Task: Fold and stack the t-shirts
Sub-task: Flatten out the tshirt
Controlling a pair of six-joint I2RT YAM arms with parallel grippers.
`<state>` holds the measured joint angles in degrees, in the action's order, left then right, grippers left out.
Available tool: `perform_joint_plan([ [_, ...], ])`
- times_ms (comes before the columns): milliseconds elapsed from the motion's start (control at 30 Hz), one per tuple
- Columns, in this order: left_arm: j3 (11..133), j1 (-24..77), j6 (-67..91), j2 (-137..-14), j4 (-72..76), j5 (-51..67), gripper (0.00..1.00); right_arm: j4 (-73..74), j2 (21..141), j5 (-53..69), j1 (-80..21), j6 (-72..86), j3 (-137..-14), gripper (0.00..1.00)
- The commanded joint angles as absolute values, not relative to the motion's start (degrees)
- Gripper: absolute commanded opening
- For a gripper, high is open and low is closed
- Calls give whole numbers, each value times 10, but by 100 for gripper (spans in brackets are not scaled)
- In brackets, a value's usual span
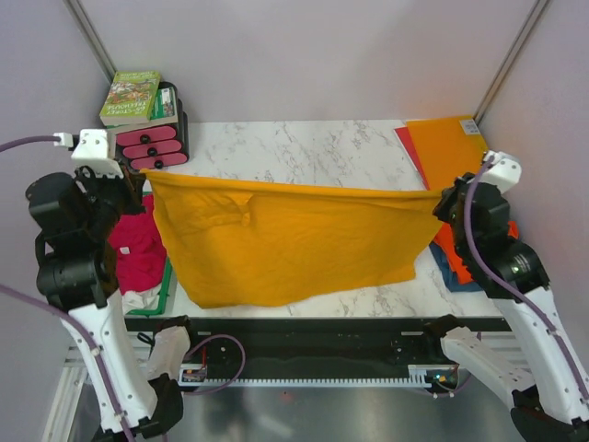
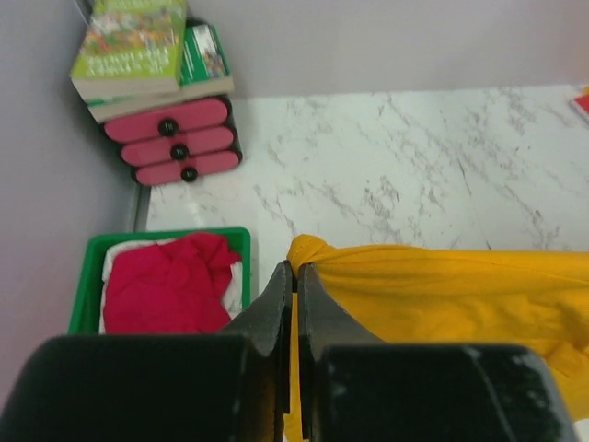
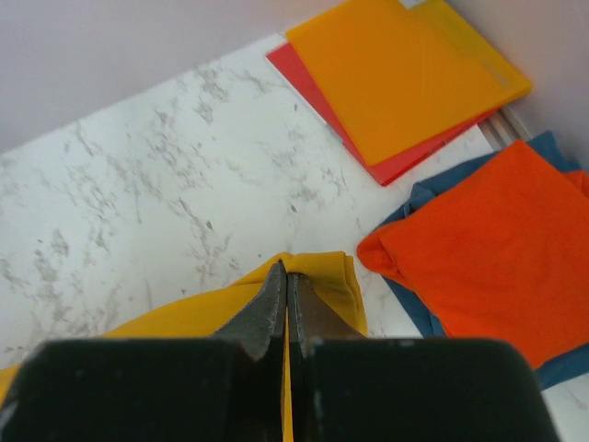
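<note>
Above the white marble-patterned tabletop [image 1: 313, 147], a soft golden-orange cloth t-shirt [image 1: 294, 244] hangs stretched between the arms. The left gripper [image 2: 295, 276] and right gripper [image 3: 286, 276] each clamp a top corner; its lower edge seems to touch the table.

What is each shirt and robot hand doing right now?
golden-orange t-shirt: stretched between both grippers
left gripper: shut on one shirt corner
right gripper: shut on the other corner
red-orange t-shirt: folded, on the blue t-shirt
blue t-shirt: underneath, mostly covered
magenta-pink t-shirt: crumpled in the green bin
</note>
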<state>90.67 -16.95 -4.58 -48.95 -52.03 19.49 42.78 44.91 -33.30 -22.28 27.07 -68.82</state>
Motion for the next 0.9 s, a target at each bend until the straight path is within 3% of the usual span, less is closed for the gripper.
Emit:
perform_joint_plan([
  [0, 865, -178, -43, -512, -452, 155, 2, 374, 459, -359, -217, 289, -649, 0],
  [133, 911, -178, -28, -508, -446, 153, 2, 364, 456, -350, -217, 263, -681, 0],
  [333, 1086, -178, -8, -519, -506, 178, 2, 413, 454, -350, -217, 214, -804, 0],
  [633, 1163, -167, -47, -461, -576, 133, 2, 479, 414, -330, -218, 216, -885, 0],
  [867, 1245, -17, -46, -470, -635, -38, 2, 509, 415, -323, -217, 214, -939, 0],
])
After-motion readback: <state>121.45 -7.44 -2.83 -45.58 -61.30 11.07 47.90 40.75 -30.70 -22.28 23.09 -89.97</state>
